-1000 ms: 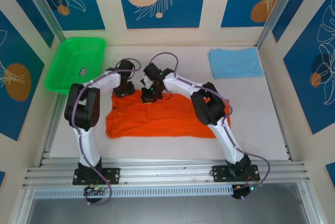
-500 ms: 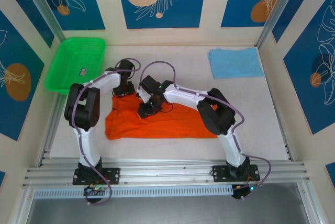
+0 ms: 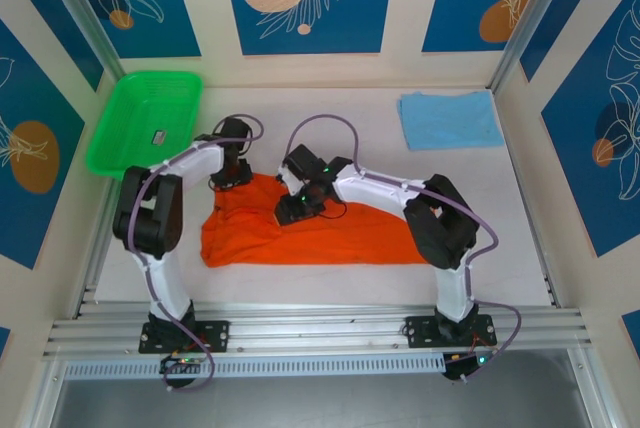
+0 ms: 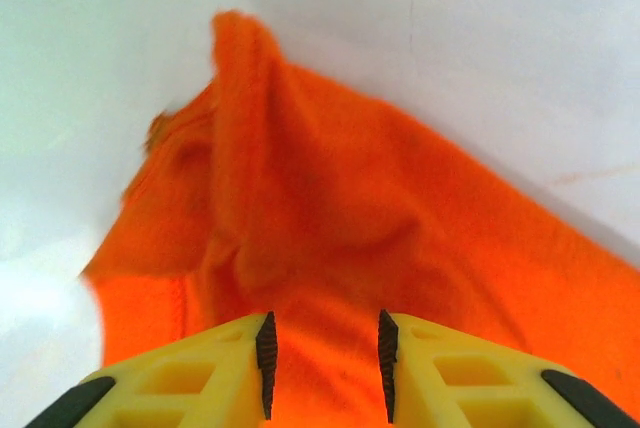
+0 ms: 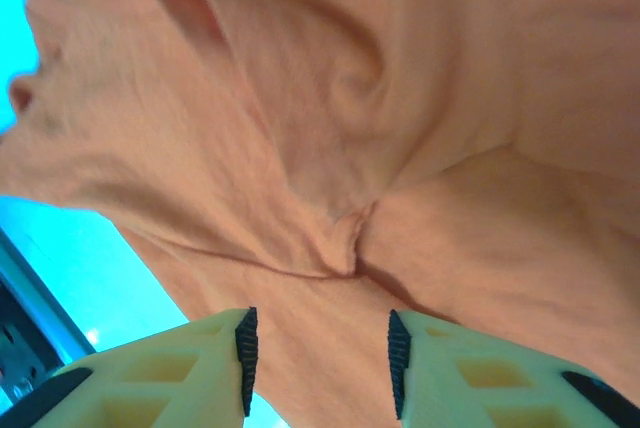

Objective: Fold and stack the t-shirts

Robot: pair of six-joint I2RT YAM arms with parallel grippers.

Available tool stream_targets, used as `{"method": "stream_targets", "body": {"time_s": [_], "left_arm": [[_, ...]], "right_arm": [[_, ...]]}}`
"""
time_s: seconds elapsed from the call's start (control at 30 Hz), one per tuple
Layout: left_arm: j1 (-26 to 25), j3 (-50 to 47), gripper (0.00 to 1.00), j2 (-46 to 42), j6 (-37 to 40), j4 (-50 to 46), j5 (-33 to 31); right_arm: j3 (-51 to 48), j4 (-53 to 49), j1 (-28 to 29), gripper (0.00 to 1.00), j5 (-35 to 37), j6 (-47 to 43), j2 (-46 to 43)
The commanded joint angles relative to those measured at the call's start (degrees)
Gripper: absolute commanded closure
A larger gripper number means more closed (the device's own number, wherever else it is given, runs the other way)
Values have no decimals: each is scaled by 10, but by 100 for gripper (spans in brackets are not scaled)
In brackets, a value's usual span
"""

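Gaping partway, left pincer [image 4: 322, 353] and right pincer [image 5: 318, 353] hang over the orange t-shirt [image 3: 340, 236].

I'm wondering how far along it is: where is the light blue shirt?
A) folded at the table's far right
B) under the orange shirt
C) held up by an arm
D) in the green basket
A: the blue t-shirt lies folded at the far right of the table, apart from the orange t-shirt.
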Motion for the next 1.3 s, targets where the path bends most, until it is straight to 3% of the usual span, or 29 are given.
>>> {"method": "stream_targets", "body": {"time_s": [0.0, 0.1, 0.17, 0.47, 0.97, 1.13, 1.27], "left_arm": [[-14, -19, 65, -80, -8, 25, 12], [-40, -31, 65, -88, 5, 33, 58], [-57, -30, 66, -74, 12, 25, 56], [-74, -109, 69, -57, 13, 51, 95], [-117, -285, 66, -265, 0, 50, 131], [-111, -217, 63, -243, -31, 1, 31], [-91, -124, 67, -164, -65, -4, -20]], "right_arm": [[-10, -19, -60, 63, 31, 85, -35], [-61, 1, -123, 64, 16, 130, -66], [-82, 3, -154, 64, 7, 144, -74], [-134, 0, -223, 66, -5, 150, -113], [-198, -14, -393, 63, -61, 163, -174], [-198, -33, -443, 65, -50, 193, -165], [-208, -28, -464, 66, -56, 217, -155]]}}
